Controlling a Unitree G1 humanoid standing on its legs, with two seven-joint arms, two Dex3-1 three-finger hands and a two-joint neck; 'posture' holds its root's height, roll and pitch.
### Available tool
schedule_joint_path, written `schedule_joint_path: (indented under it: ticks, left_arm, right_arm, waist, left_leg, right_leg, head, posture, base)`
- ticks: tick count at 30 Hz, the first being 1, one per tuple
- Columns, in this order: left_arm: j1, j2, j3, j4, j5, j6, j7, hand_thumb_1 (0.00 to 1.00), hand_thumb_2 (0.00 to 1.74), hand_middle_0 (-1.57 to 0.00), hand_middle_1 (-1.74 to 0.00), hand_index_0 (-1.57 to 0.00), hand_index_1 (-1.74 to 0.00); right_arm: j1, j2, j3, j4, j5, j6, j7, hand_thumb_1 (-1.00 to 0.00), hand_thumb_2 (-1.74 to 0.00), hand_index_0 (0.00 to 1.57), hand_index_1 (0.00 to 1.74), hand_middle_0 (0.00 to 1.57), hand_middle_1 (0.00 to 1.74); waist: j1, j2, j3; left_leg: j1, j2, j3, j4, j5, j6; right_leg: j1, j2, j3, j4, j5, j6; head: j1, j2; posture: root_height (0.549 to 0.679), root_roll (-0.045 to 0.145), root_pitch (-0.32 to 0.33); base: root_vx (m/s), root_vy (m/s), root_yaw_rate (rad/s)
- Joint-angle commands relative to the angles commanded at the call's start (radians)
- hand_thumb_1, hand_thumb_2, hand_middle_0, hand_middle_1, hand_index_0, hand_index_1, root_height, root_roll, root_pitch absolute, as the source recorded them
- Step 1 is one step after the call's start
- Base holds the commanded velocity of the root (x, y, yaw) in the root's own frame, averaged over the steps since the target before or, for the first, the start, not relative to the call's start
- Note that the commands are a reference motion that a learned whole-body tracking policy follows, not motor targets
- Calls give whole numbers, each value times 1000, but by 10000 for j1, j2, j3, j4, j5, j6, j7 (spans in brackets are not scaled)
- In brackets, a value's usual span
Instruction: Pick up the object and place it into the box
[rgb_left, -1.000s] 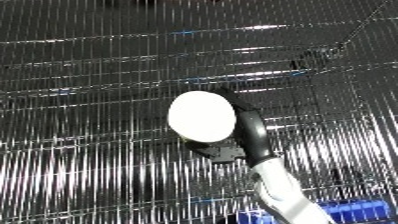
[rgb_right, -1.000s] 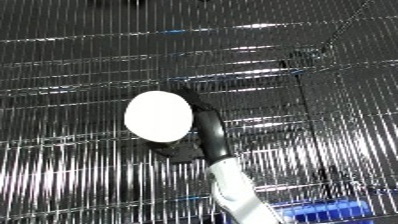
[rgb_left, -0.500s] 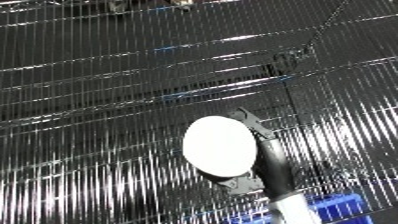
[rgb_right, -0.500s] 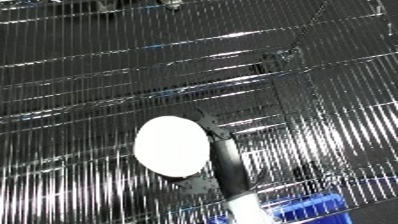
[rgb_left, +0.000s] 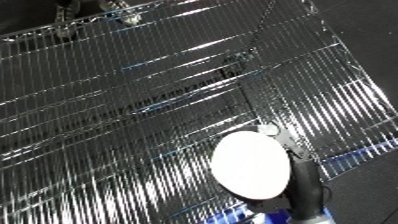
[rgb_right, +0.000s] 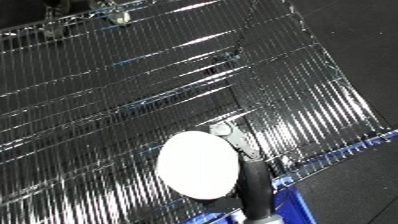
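A smooth white oval object (rgb_left: 251, 165) is at the lower right of both eye views, held up in front of a chrome wire rack. My right hand (rgb_left: 306, 181) is black and sits behind and below the object, with its fingers curled round the object's right edge. Most of the hand is hidden by the object. A fingertip (rgb_right: 227, 131) peeks out at the object's top. At the bottom edge under the hand there is a blue thing (rgb_right: 291, 206), only partly in view. The left hand shows in neither view.
The chrome wire rack (rgb_left: 133, 100) with shiny shelves fills most of both views and runs tilted across them. Dark floor (rgb_left: 369, 35) lies past the rack's right edge. Dark shapes (rgb_right: 53, 7) stand at the top left behind the rack.
The whole picture has tilted and shifted, so the camera has moved. The object and my right hand now sit lower and further right, and the grip looks the same. More blue shows at the bottom.
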Motion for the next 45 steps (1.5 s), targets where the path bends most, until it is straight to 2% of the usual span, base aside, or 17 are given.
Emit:
schedule_joint_path:
  ticks: [3,7,11,14,19,24,28,34,38,43,45]
  left_arm:
    - [172,-14,190,7,-80,-4,23,1000,1740,-1570,-1740,-1570,-1740]
    - [528,-10,471,-59,-241,27,-58,1000,1740,-1570,-1740,-1570,-1740]
    - [922,-64,649,-99,-476,-42,-179,1000,1740,-1570,-1740,-1570,-1740]
    - [1173,-136,717,-69,-678,-189,-262,1000,1740,-1570,-1740,-1570,-1740]
    - [1463,-275,779,-8,-866,-409,-388,1000,1740,-1570,-1740,-1570,-1740]
    - [1564,-385,754,111,-1007,-594,-485,1000,1740,-1570,-1740,-1570,-1740]
    - [1574,-448,721,171,-1045,-683,-464,1000,1740,-1570,-1740,-1570,-1740]
    - [1571,-473,669,148,-1092,-750,-441,1000,1740,-1570,-1740,-1570,-1740]
    - [1527,-531,592,151,-1130,-792,-421,1000,1740,-1570,-1740,-1570,-1740]
    - [1471,-575,515,174,-1135,-803,-361,1000,1740,-1570,-1740,-1570,-1740]
    - [1459,-572,507,187,-1142,-807,-341,1000,1740,-1570,-1740,-1570,-1740]
  right_arm:
    - [605,-76,-380,-52,82,-254,-168,-750,-1305,1178,1305,1178,1305]
    - [1462,-251,-925,-123,89,-453,-284,-750,-1305,1178,1305,1178,1305]
    - [2355,-500,-1473,-141,151,-763,-461,-750,-1305,1178,1305,1178,1305]
    - [2994,-681,-1850,-183,127,-981,-640,-750,-1305,1178,1305,1178,1305]
    - [3868,-809,-2293,-166,139,-1489,-1054,-750,-1305,1178,1305,1178,1305]
    - [4400,-725,-2731,150,354,-2134,-1520,-750,-1305,1178,1305,1178,1305]
    - [4634,-674,-2868,448,352,-2268,-1693,-750,-1305,1178,1305,1178,1305]
    - [4788,-756,-2944,821,799,-2471,-1440,-450,-783,706,783,706,783]
    - [4757,-803,-2916,977,1032,-2531,-1240,-250,-435,393,435,393,435]
    - [4719,-772,-2784,1096,1072,-2557,-1172,0,0,0,0,0,0]
    - [4717,-756,-2752,1099,1063,-2554,-1173,0,0,0,0,0,0]
  waist:
    - [-204,-30,0]
    - [-484,-19,-10]
    - [-785,85,-96]
    - [-1035,207,-161]
    - [-1372,354,-197]
    - [-1651,498,-204]
    - [-1826,605,-201]
    - [-1976,724,-181]
    - [-2008,782,-150]
    - [-1986,835,-124]
    - [-1979,841,-118]
  left_leg:
    - [316,73,95,50,-164,33]
    - [730,170,250,156,-392,70]
    - [1165,218,442,101,-528,90]
    - [1470,213,607,-52,-568,105]
    - [1783,205,817,-223,-618,146]
    - [1949,126,915,-384,-603,156]
    - [2029,81,991,-444,-559,146]
    - [2046,38,1041,-423,-451,109]
    - [2011,17,1036,-367,-401,82]
    - [1970,-20,998,-344,-376,80]
    - [1950,-26,986,-338,-379,84]
  right_leg:
    - [355,2,116,-131,-12,-13]
    - [757,-40,282,-185,-87,-57]
    - [1074,-81,474,-263,-187,-81]
    - [1227,-61,630,-333,-257,-95]
    - [1338,14,835,-372,-359,-113]
    - [1340,99,992,-407,-386,-106]
    - [1329,142,1072,-447,-388,-107]
    - [1274,195,1131,-479,-363,-119]
    - [1239,211,1158,-433,-387,-150]
    - [1188,221,1178,-320,-432,-177]
    - [1162,224,1182,-275,-448,-180]
  head:
    - [525,-605]
    - [1363,-1416]
    - [2183,-1961]
    - [2816,-2226]
    - [3392,-2210]
    - [3802,-2113]
    - [4138,-2015]
    - [4592,-1919]
    - [4697,-1891]
    - [4647,-1923]
    - [4615,-1917]
  posture:
    - [642,63,90]
    - [646,71,68]
    - [648,80,52]
    - [649,85,45]
    - [649,91,39]
    - [649,94,39]
    - [649,96,39]
    - [648,100,40]
    - [647,103,39]
    - [646,105,39]
    - [646,105,40]
  base:
    - [-10,61,-337]
    - [25,88,-285]
    - [63,105,-219]
    - [56,115,-196]
    - [28,79,-160]
    - [0,49,-96]
    - [-7,38,-75]
    - [-11,23,-45]
    - [-6,16,-21]
    - [4,3,10]
    - [5,-3,18]
